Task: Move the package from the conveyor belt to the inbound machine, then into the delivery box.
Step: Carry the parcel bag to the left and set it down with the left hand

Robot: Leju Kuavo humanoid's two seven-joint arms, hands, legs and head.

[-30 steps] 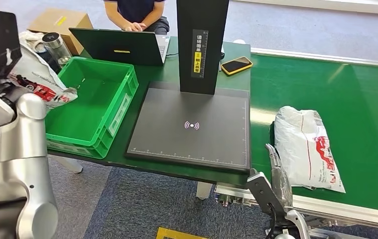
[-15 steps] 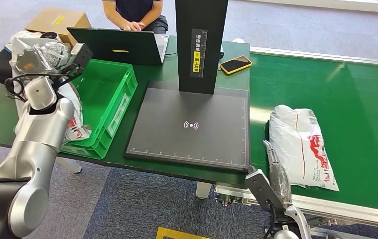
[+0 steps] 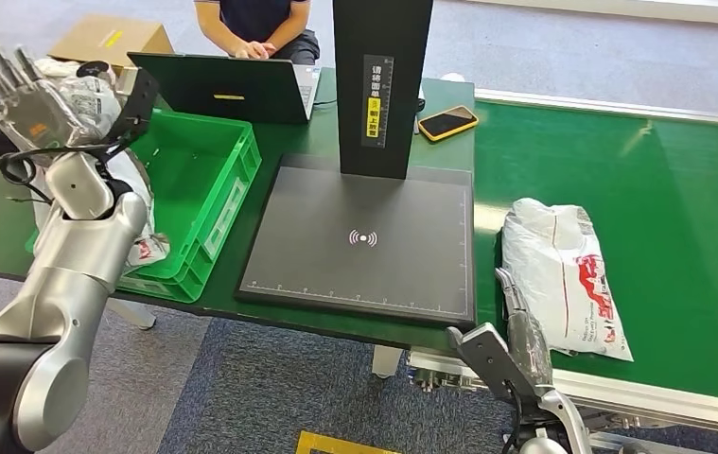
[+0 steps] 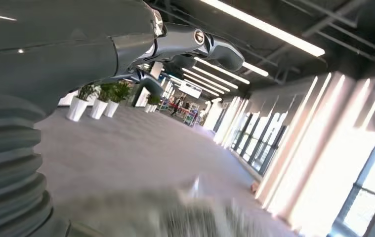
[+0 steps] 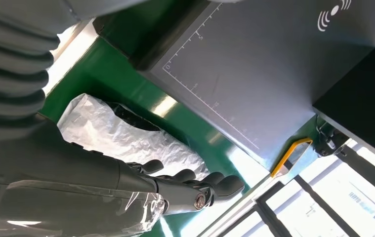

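Observation:
A white package with red print (image 3: 568,274) lies on the green conveyor belt (image 3: 657,189), close to the belt's near edge. My right hand (image 3: 517,345) is just beside its near-left end, fingers straight and holding nothing; the right wrist view shows those fingers (image 5: 190,190) in front of the package (image 5: 121,138). My left hand (image 3: 19,95) is raised at the far left, fingers spread and empty. Below it a second white package (image 3: 147,248) hangs at the left side of the green delivery box (image 3: 213,180), mostly hidden by my forearm. The dark scan plate (image 3: 364,236) lies between box and belt.
The scanner's black column (image 3: 381,85) rises behind the plate. A laptop (image 3: 232,85), a yellow-cased phone (image 3: 449,123) and a person typing sit at the table's far side. A cardboard box (image 3: 113,38) and crumpled white cloth are at the far left.
My left hand held a package a second ago; now it is open and raised, and that package has dropped to the green box's left side. The belt package has slid slightly left.

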